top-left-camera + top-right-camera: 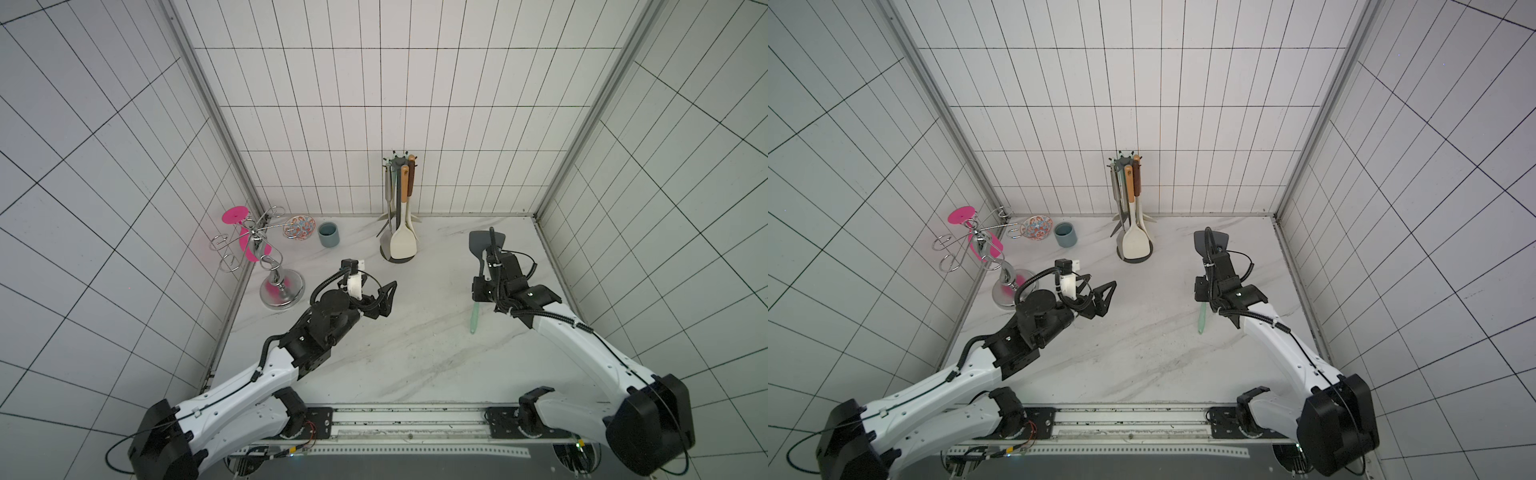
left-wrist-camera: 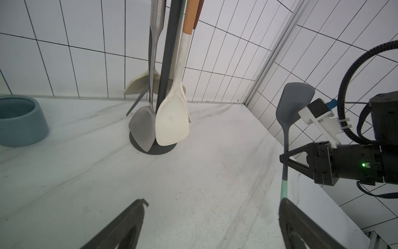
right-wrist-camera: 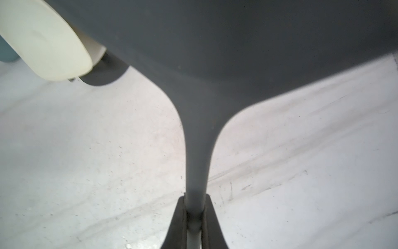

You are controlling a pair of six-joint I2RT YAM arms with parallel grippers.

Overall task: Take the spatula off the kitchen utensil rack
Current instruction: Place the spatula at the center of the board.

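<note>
Two grips differ: the right jaws clamp the spatula [image 1: 478, 243] by its thin neck, right of the kitchen utensil rack [image 1: 399, 158] and clear of its hooks; the left jaws gape empty. Gripped so narrowly, the long handle could swivel and drop onto the bench [image 1: 415, 332].
</note>
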